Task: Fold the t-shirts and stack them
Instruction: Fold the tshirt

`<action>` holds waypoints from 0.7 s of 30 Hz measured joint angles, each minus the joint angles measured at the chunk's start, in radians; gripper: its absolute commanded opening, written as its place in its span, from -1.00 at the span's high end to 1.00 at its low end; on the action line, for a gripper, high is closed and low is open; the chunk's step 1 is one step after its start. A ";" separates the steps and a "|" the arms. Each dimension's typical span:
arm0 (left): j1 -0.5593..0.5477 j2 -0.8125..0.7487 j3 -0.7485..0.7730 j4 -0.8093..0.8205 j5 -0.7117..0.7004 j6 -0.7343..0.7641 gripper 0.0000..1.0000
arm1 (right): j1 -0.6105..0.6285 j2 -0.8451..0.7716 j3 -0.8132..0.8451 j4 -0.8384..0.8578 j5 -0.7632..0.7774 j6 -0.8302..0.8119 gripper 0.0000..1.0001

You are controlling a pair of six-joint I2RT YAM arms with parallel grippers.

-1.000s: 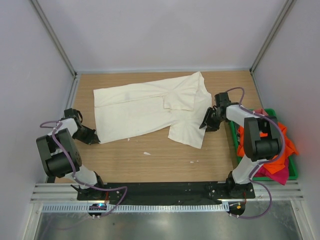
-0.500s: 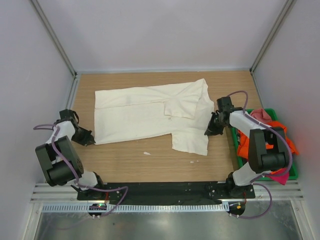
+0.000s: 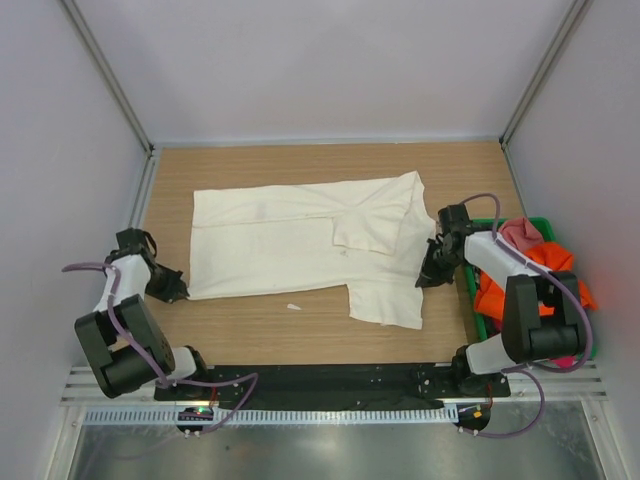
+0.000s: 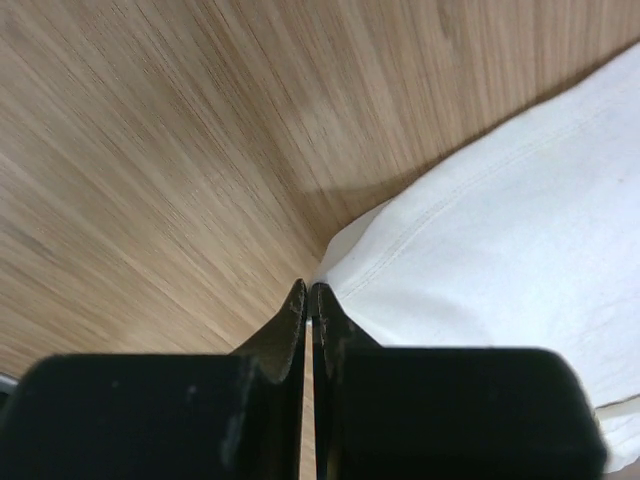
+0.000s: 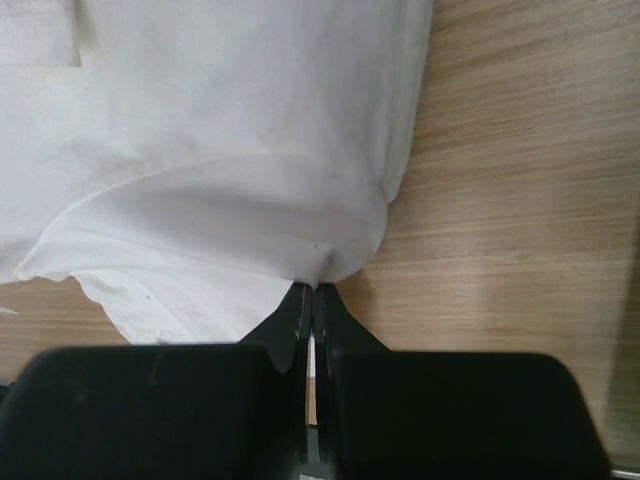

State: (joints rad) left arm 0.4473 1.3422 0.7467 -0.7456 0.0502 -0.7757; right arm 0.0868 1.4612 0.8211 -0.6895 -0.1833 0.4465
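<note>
A large cream-white t-shirt lies spread across the wooden table, with a sleeve hanging toward the near edge. My left gripper is shut on its near-left corner, and the hem meets the closed fingertips. At the shirt's right edge, my right gripper is shut on a small pinched fold of cloth that rises into the tips. Orange and pink t-shirts lie heaped in the bin at the right.
A green plastic bin stands at the table's right edge, close behind my right arm. A small white scrap lies on the wood near the shirt's front hem. Grey walls enclose the table on three sides.
The right gripper has shut on the shirt's right edge. Both grippers have drawn toward the near side, and the shirt has slid with them and flattened out.
</note>
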 measured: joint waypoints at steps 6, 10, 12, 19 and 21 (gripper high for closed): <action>0.000 -0.042 0.028 -0.027 0.000 0.026 1.00 | -0.007 -0.021 0.032 -0.051 -0.014 -0.001 0.97; -0.010 -0.019 0.101 -0.038 0.000 0.048 1.00 | -0.026 0.013 0.166 -0.088 -0.013 0.000 0.97; -0.023 0.011 0.153 -0.041 0.003 0.055 1.00 | -0.036 0.057 0.257 -0.092 -0.014 0.000 0.97; -0.062 0.158 0.304 -0.040 0.026 0.071 1.00 | -0.049 0.236 0.490 -0.092 -0.030 0.003 0.98; -0.075 0.209 0.349 -0.041 0.033 0.074 1.00 | -0.050 0.290 0.544 -0.097 -0.031 0.000 0.98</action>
State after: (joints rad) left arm 0.3725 1.5509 1.0962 -0.7864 0.0830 -0.7017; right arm 0.0368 1.7508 1.3655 -0.7864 -0.2146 0.4469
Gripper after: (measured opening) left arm 0.006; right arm 0.037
